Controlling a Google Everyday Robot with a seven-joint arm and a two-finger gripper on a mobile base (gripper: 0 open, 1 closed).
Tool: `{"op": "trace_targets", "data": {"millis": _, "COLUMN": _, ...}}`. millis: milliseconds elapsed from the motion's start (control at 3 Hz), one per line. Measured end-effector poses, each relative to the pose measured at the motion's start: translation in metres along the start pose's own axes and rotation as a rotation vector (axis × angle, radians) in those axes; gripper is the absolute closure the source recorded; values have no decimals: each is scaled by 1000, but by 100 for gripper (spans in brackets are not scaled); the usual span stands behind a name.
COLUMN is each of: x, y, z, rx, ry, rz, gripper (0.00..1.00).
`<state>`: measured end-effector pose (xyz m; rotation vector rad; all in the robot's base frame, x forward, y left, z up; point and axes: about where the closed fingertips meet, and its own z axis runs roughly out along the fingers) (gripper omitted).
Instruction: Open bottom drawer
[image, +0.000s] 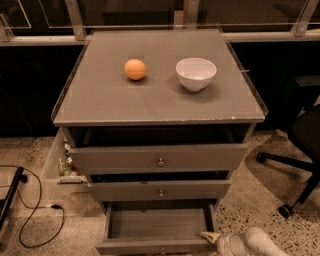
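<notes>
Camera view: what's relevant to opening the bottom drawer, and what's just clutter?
Job: bottom drawer, pulled out, inside showing; gripper at its right front corner.
Lying about: orange and white bowl on the cabinet top; office chair; floor cable.

Hand (210, 237): down at the bottom edge, right of centre, just by the right front corner of the bottom drawer (157, 223); tan-yellow, small, a dull matte look.
Wrist (228, 245): a short, pale grey-white collar sits right behind the hand, and a darker seam parts it from the arm.
Arm (257, 242): smooth white shell, rounded like a thick tube, tinted warm by the light, cut off at the corner.
</notes>
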<state>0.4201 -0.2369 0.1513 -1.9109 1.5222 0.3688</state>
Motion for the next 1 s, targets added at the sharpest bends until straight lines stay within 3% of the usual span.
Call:
{"op": "trace_targets", "data": {"millis": 333, "x": -1, "y": 2, "z": 1, "rx": -2, "ry": -3, "rz": 1, "gripper": 15}}
{"op": "trace_targets", "data": {"millis": 667, "x": -1, "y": 2, "z": 1, "rx": -2, "ry": -3, "rz": 1, "gripper": 0}}
{"op": "trace_targets", "data": {"millis": 1000, "x": -1, "y": 2, "z": 1, "rx": -2, "ry": -3, "rz": 1, "gripper": 0}}
